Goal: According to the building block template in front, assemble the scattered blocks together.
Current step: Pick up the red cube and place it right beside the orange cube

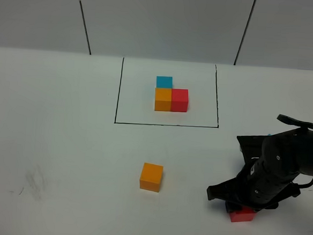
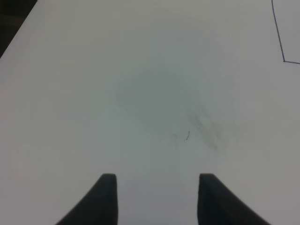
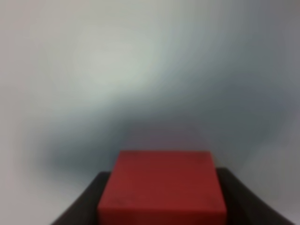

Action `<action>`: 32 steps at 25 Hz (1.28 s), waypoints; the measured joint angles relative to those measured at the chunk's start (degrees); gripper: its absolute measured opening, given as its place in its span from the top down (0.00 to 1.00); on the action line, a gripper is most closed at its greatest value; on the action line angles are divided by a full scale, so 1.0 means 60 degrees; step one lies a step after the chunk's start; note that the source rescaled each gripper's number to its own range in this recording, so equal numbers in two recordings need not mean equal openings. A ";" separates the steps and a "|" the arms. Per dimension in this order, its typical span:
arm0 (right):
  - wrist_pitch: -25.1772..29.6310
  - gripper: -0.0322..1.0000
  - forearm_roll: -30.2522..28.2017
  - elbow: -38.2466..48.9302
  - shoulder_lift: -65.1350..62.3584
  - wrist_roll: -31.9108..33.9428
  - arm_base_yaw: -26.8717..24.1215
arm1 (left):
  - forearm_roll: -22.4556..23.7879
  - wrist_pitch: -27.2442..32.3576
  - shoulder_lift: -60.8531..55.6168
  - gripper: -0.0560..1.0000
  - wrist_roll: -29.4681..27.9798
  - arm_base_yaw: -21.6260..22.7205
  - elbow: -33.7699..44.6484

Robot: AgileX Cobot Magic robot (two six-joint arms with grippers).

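Our right fingers point(image 3: 86, 211) pinch the smooth, square-edged red cube point(image 3: 161, 187) low at the white counter point(image 1: 47, 142), in front and right of the black-framed L-shaped template point(image 1: 171, 95). Our left fingers point(image 2: 105, 199) are apart, holding nothing.

Small plain red cube point(image 3: 161, 183): clamped squarely between the right gripper point(image 3: 162, 199) jaws. Small plain orange cube point(image 1: 151, 177): well apart from those jaws. Black-framed L-shaped template of blue, orange and red cubes point(image 1: 163, 99): farther off.

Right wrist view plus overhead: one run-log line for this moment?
right jaws: shut on red cube | orange cube: loose, alone, untouched | template: untouched | assembly: not started
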 joint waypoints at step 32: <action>0.3462 0.95 -0.0490 -0.5119 0.1992 -0.8965 0.2076 | 0.0000 0.0000 0.0000 0.94 0.0000 0.0000 0.0000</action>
